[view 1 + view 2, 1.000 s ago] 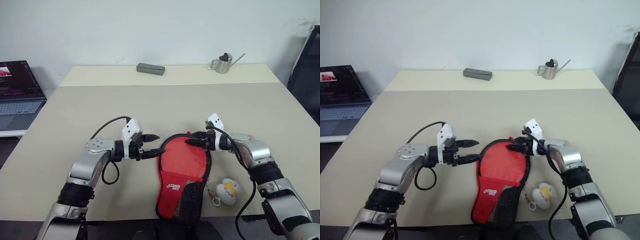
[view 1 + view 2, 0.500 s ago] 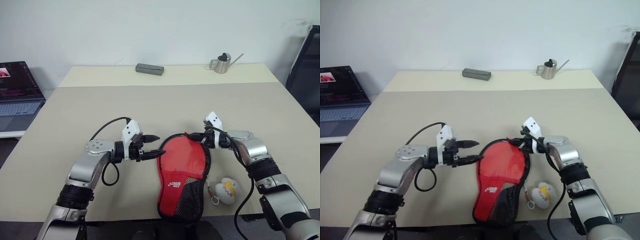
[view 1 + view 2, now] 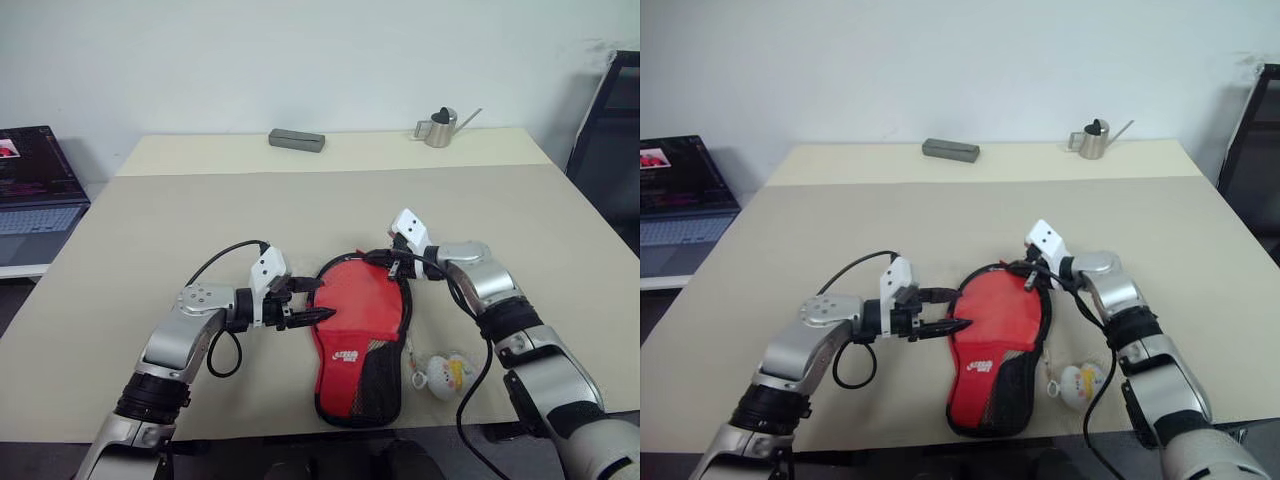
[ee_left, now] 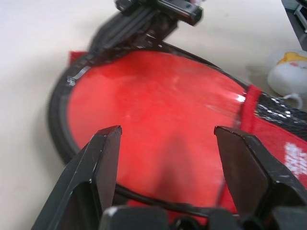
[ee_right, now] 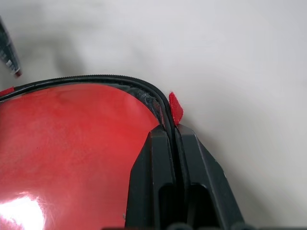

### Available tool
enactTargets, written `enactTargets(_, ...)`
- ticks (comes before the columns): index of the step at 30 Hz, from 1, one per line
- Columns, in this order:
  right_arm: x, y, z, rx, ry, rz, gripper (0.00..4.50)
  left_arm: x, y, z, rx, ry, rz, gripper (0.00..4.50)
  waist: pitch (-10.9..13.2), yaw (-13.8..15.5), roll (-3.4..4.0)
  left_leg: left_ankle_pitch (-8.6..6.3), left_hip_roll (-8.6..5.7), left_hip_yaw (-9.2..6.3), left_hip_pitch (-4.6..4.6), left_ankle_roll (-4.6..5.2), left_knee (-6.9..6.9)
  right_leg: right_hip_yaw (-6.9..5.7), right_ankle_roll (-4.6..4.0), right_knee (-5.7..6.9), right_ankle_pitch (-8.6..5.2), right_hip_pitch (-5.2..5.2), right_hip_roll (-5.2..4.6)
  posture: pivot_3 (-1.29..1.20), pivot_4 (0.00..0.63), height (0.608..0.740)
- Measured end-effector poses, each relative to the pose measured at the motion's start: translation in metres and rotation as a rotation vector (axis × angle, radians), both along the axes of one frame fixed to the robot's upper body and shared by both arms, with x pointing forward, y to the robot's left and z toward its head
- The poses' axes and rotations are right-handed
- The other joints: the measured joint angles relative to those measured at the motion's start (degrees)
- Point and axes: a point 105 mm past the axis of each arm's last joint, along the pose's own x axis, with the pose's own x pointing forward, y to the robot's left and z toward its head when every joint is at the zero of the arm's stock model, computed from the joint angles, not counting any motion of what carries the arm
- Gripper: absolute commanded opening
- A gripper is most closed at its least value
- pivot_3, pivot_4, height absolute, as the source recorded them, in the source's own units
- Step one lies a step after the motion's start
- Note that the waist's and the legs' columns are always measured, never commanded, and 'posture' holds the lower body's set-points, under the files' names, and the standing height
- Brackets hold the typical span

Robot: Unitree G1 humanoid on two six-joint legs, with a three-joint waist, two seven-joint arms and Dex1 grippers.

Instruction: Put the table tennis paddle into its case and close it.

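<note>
The red case lies flat on the beige table near its front edge, round end away from me, black mesh pocket and white logo toward me. Its yellow-white plush charm rests on the table to the right of the case. My right gripper is shut on the black zip rim at the case's far end, beside a small red tab. My left gripper stands open at the case's left rim, one finger over the red front and one on the table side. The table tennis paddle is hidden.
A grey rectangular box and a small metal watering can stand at the table's far edge. A laptop sits on a low surface to the left, and a dark chair stands at the right.
My right gripper has shut on the case's rim, rolled, and moved left and away along it. The charm has slid slightly toward the case. The left gripper has moved slightly right.
</note>
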Motion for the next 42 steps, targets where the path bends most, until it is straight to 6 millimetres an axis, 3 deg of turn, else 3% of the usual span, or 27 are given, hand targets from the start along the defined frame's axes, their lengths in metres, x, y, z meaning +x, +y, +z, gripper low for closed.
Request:
enactTargets(8,0.010,-0.001,0.006,-0.017,-0.024,-0.007,0.02,0.000,-0.001,0.000,0.000,0.001,-0.003,3.37,0.01,-0.35,0.01,-0.01,0.00,0.00,-0.01,0.02,0.06,0.01,-0.03,0.02,0.02,0.00,0.01,0.00,0.150,0.740)
enactTargets(13,0.011,0.001,-0.005,-0.054,-0.011,-0.007,0.02,0.000,-0.001,0.000,-0.001,0.001,-0.002,3.37,0.01,-0.49,0.01,-0.01,0.00,0.00,0.00,0.02,0.06,0.01,-0.03,0.03,0.02,0.00,0.01,0.00,0.150,0.740)
enactTargets(16,0.013,0.005,-0.011,-0.053,0.002,-0.033,0.76,0.000,-0.003,-0.001,-0.009,0.000,-0.001,3.37,0.01,-0.75,0.02,-0.01,0.00,0.00,0.00,0.01,0.06,0.03,-0.03,0.04,0.02,0.00,0.01,0.00,0.150,0.740)
enactTargets(19,0.016,0.006,-0.011,-0.061,-0.016,-0.049,1.80,0.000,-0.006,-0.001,-0.013,0.002,-0.003,3.37,0.01,-0.87,0.02,-0.01,0.01,0.00,0.00,0.01,0.06,0.03,-0.03,0.05,0.02,-0.01,0.01,0.00,0.150,0.740)
enactTargets(26,0.030,0.002,0.007,-0.021,-0.084,-0.131,4.24,-0.001,-0.009,-0.002,-0.017,0.003,-0.013,3.37,0.01,-0.89,0.02,-0.01,0.00,0.01,0.00,0.02,0.06,0.03,-0.03,0.05,0.02,-0.01,0.01,0.00,0.150,0.740)
enactTargets(27,0.032,0.002,0.011,-0.007,-0.093,-0.143,4.43,-0.001,-0.011,-0.002,-0.019,0.003,-0.018,3.37,0.01,-0.89,0.02,-0.01,0.00,0.01,0.00,0.02,0.06,0.03,-0.03,0.06,0.02,-0.01,0.01,0.00,0.150,0.740)
enactTargets(30,0.033,-0.001,0.032,0.089,-0.115,-0.161,4.43,-0.001,-0.018,-0.002,-0.026,0.005,-0.039,3.37,0.02,-0.88,0.03,-0.02,0.00,0.00,-0.01,0.02,0.06,0.03,-0.03,0.05,0.02,-0.01,0.00,0.00,0.150,0.740)
enactTargets(33,0.022,-0.014,0.056,0.138,-0.161,-0.144,4.43,0.002,-0.028,0.002,-0.039,-0.008,-0.080,3.37,0.02,-0.32,0.04,-0.02,0.00,-0.09,-0.08,0.03,0.09,-0.07,-0.03,-0.01,0.02,0.02,0.00,0.00,0.150,0.740)
enactTargets(35,0.008,-0.027,0.061,0.137,-0.165,-0.141,4.43,0.004,-0.031,0.004,-0.034,-0.016,-0.095,3.37,0.02,0.09,0.04,-0.03,-0.03,-0.07,-0.08,0.03,0.09,-0.05,-0.03,-0.02,0.02,0.02,-0.02,0.00,0.150,0.740)
enactTargets(39,-0.029,-0.061,0.038,0.046,-0.067,-0.157,4.43,0.011,-0.036,0.000,-0.002,-0.029,-0.131,3.37,0.04,0.66,0.06,-0.04,-0.10,-0.07,-0.11,0.06,0.15,-0.04,-0.02,-0.04,0.01,0.04,-0.06,0.00,0.150,0.740)
enactTargets(42,-0.052,-0.078,0.036,0.024,-0.029,-0.170,4.43,0.017,-0.047,-0.001,0.005,-0.045,-0.162,3.37,0.08,0.47,0.11,-0.03,-0.11,-0.07,-0.10,0.08,0.17,-0.02,-0.01,0.00,0.01,0.06,-0.06,0.00,0.150,0.740)
